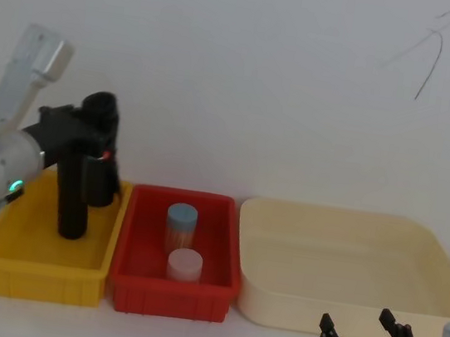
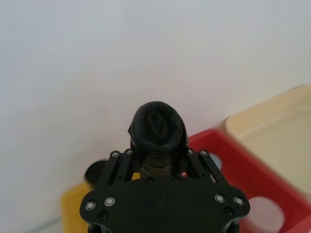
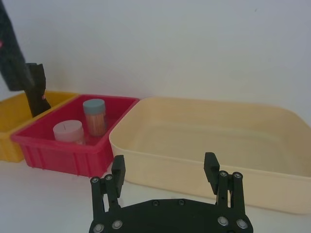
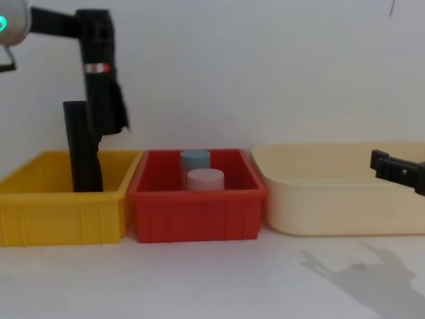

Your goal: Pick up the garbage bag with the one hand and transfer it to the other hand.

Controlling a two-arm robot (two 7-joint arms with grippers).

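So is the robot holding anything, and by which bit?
Yes. The left gripper holds the garbage bag near its top end, above the red-and-white band. The right gripper is open, holding nothing.

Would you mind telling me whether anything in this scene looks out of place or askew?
One thing: the garbage bag, held above the yellow bin by the left gripper, has a loose flap of plastic hanging off its side, so it looks partly unrolled. The right gripper is open, low before the cream bin.
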